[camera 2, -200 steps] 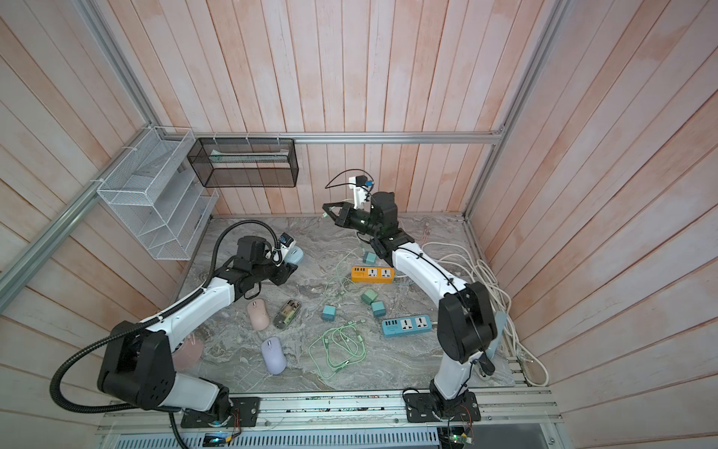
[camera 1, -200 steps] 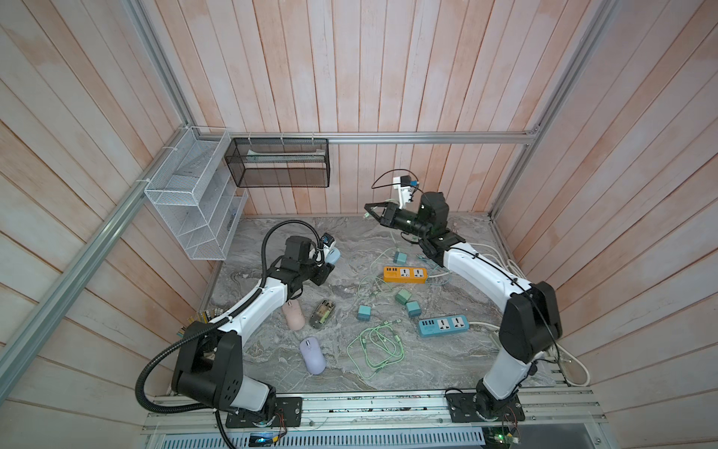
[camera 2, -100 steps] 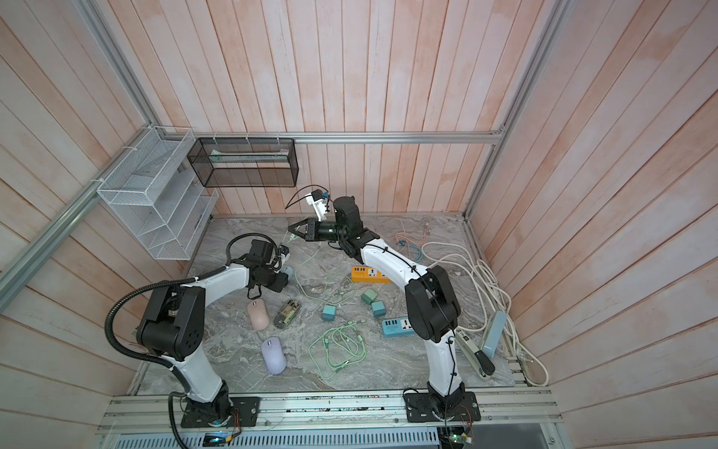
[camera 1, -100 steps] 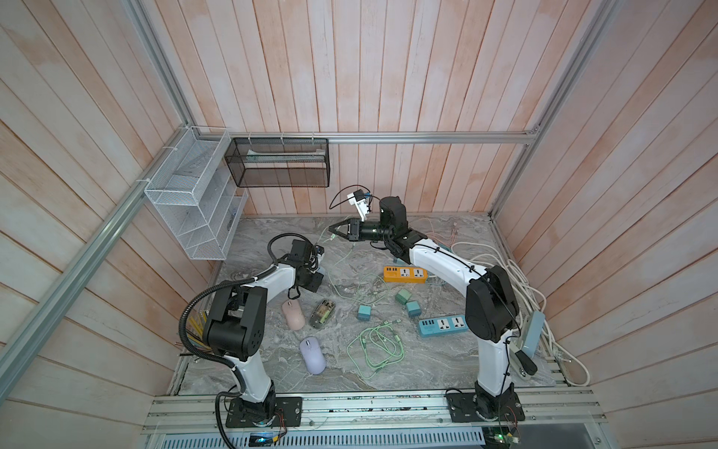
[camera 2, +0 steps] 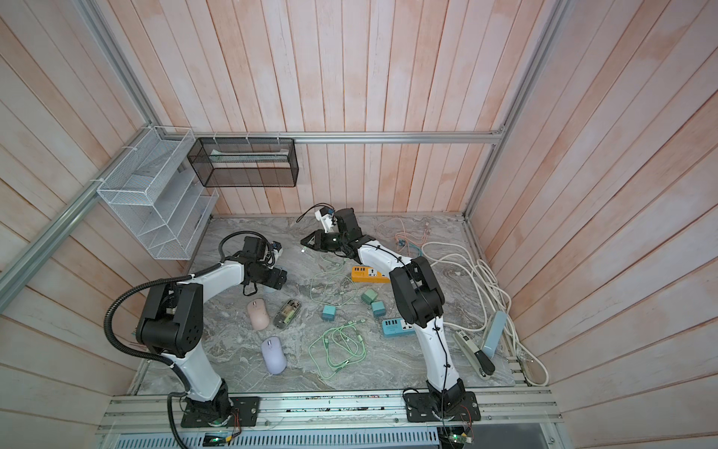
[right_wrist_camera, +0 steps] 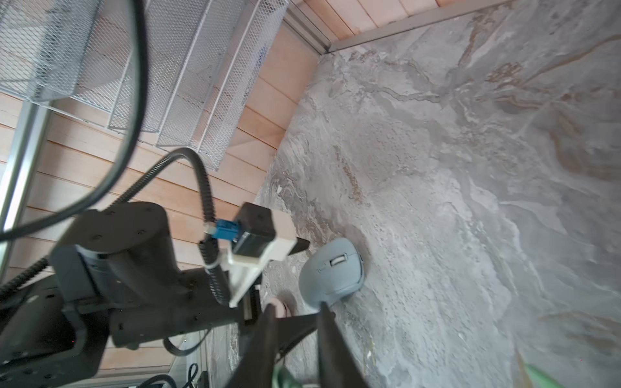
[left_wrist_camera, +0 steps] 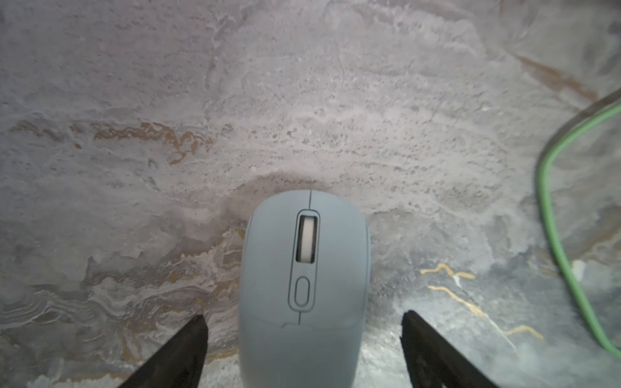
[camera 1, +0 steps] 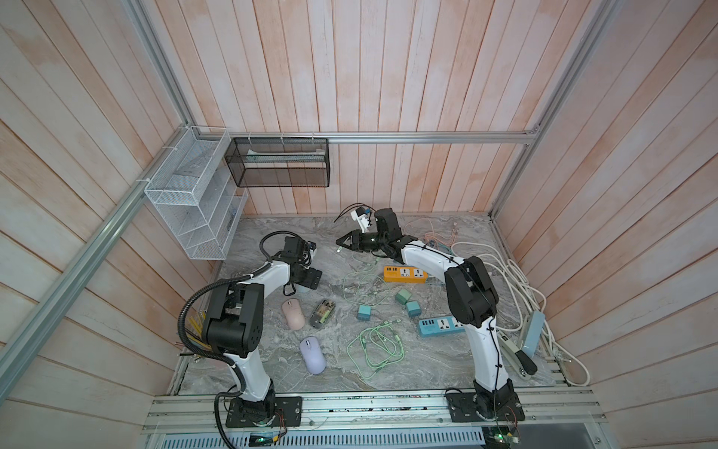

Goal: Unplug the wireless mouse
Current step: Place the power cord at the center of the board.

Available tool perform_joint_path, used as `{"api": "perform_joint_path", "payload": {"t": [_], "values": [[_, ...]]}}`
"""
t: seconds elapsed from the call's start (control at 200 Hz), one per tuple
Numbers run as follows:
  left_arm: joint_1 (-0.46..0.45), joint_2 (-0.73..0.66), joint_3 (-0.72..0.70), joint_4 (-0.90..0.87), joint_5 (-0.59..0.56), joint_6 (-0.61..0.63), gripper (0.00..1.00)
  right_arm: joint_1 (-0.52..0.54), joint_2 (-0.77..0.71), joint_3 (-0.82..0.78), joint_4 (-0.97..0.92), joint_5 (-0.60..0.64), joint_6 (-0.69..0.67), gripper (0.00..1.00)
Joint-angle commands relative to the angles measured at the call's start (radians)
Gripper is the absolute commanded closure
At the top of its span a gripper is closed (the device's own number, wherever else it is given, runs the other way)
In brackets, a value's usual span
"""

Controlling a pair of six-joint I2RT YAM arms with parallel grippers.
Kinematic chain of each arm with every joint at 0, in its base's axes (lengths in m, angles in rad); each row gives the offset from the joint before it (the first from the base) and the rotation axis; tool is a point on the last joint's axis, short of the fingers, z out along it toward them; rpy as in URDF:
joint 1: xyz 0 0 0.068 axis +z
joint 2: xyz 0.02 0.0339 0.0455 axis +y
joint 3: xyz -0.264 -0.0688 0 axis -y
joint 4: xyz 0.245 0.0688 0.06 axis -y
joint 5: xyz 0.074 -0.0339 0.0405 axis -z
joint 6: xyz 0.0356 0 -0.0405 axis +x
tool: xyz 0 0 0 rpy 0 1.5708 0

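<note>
The blue mouse (left_wrist_camera: 304,285) lies flat on the grey surface (left_wrist_camera: 302,100). In both top views it is left of the middle, and the left gripper (left_wrist_camera: 304,315) hides most of it. The left wrist view shows this gripper's two black fingers (left_wrist_camera: 181,352) wide open, one on each side of the mouse and not touching it. A green cable (left_wrist_camera: 551,215) curves on the surface off to one side. The right gripper (camera 1: 344,245) hangs in the air, up and right of the mouse in a top view, and points toward it. Its fingers (right_wrist_camera: 331,342) are open a little. A green bit (right_wrist_camera: 282,373) shows between them near their base, and I cannot tell if they touch it. A pink mouse (camera 1: 293,314) lies just below the left gripper in a top view
</note>
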Motion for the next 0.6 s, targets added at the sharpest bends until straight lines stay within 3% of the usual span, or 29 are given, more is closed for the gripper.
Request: {"api": "perform_joint_path", "payload": {"t": [0.0,0.17,0.29,0.405,0.595], "values": [[0.004,-0.097,0.005,0.055,0.051,-0.030,0.08,-0.002,-0.136,-0.134,-0.083,0.076,-0.105,0.46],[0.005,-0.343,-0.090,0.194,0.140,-0.118,0.07,0.003,-0.370,-0.448,-0.159,0.269,-0.217,0.46],[0.002,-0.567,-0.189,0.314,0.219,-0.263,0.06,0.010,-0.457,-0.623,-0.152,0.328,-0.232,0.47],[0.002,-0.760,-0.342,0.451,0.276,-0.405,0.06,0.017,-0.436,-0.681,-0.133,0.320,-0.223,0.47],[-0.001,-1.048,-0.638,0.600,0.222,-0.595,0.06,0.041,-0.288,-0.647,-0.115,0.317,-0.175,0.48]]}}
